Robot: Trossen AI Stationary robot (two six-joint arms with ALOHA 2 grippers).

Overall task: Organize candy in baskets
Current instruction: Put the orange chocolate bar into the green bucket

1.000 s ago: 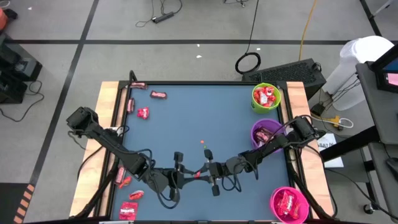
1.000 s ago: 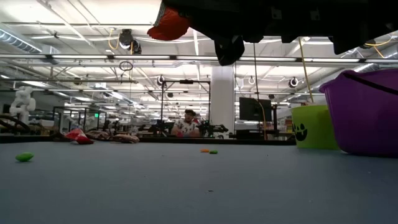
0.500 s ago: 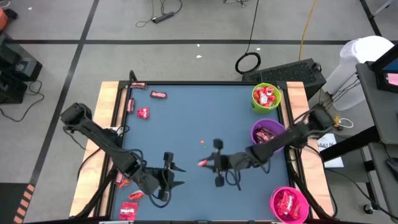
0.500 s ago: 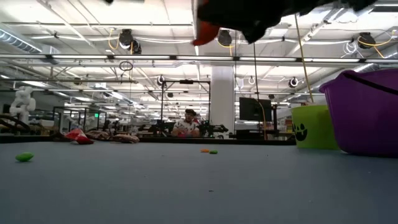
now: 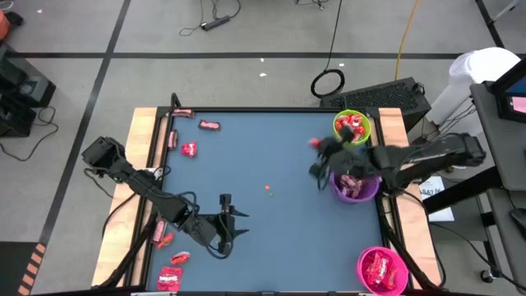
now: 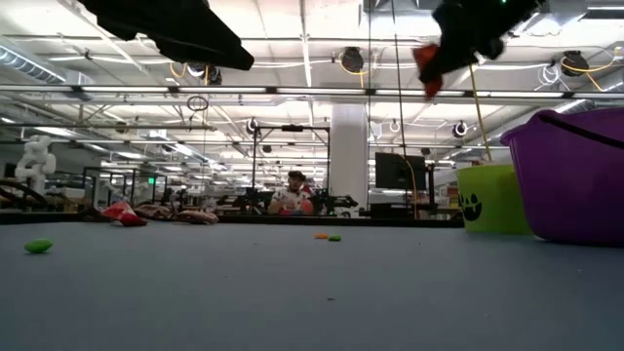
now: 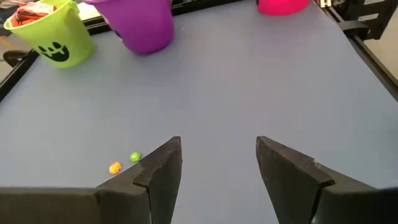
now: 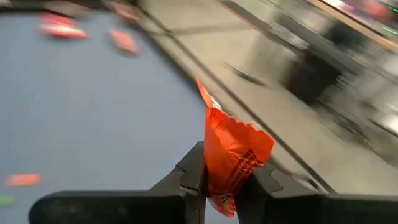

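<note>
My right gripper (image 5: 316,154) hangs high over the table, just left of the purple basket (image 5: 355,182) and near the lime green basket (image 5: 352,127). It is shut on a red candy (image 8: 235,152), which also shows in the low view as the candy (image 6: 426,62). Near the table's front left, my left gripper (image 7: 217,168) stands open over bare blue surface with nothing between its fingers. The pink basket (image 5: 382,270) stands at the front right corner. All three baskets hold candy. Several more candies lie loose along the table's left side, such as a candy (image 5: 189,149) and a candy (image 5: 170,278). My right gripper pinches the candy's lower part (image 8: 225,186) between its two fingers (image 8: 191,177). The rest of the wrapper (image 8: 239,140) sticks out past the fingertips. The candy is lifted clear of the table.
Tiny orange and green dots (image 7: 124,162) lie on the blue table (image 5: 263,238) in its middle. The table has a raised rim with wooden strips (image 5: 141,140) at its left and right. In the room beyond the far edge a person (image 6: 292,195) sits.
The two grippers met over the table's front middle with the candy between them. My right gripper has carried the candy up and toward the far right, to beside the purple basket, turning while staying tilted well off straight down. My left gripper has barely moved.
</note>
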